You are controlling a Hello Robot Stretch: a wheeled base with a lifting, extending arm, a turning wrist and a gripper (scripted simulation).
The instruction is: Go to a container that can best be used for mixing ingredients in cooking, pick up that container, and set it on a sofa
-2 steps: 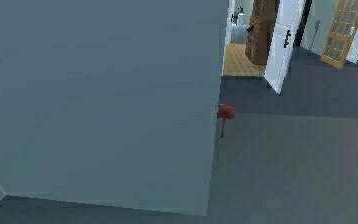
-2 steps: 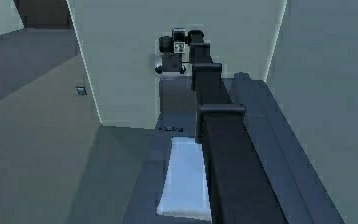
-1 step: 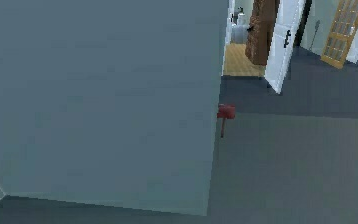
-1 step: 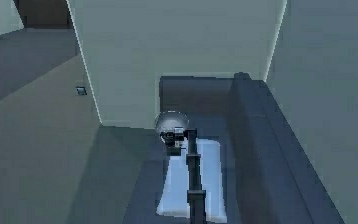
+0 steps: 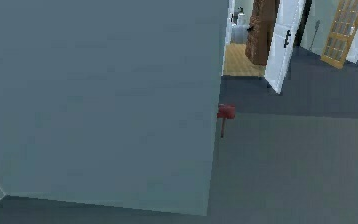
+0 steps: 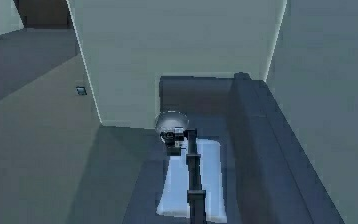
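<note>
In the forward view, a plain grey-blue wall [image 5: 107, 100] takes up the left and middle. This is probably because the robot stands side-on to its goal, so its front faces the wall while its arm reaches out sideways. Past the wall's outer corner, a small red thing on a thin stem [image 5: 225, 114] stands on the dark floor [image 5: 297, 150]. Farther off, a white door [image 5: 283, 45] stands ajar onto a room with a wooden floor, and a glazed wooden door [image 5: 345, 32] sits at the top right.

In the arm side view, the arm [image 6: 195, 185] rises from the bottom edge over a dark blue sofa [image 6: 262, 140] that is set into a corner of the walls. It crosses a pale cushion [image 6: 215, 178] lying in the middle of the seat. At the arm's far end is the gripper [image 6: 175, 140], and right at it is a silvery round thing [image 6: 168, 122], most likely the mixing bowl the task asks for. It lies over the seat, toward the sofa's far end. With the seat directly behind the silvery round thing, I cannot tell whether it hangs from the fingers or already rests on the upholstery, so I cannot tell whether the gripper is grasping anything. The arm is most likely reached out so that the load ends up well in from the seat's edge, where it would not roll off. A small object lies on the floor to the left.
</note>
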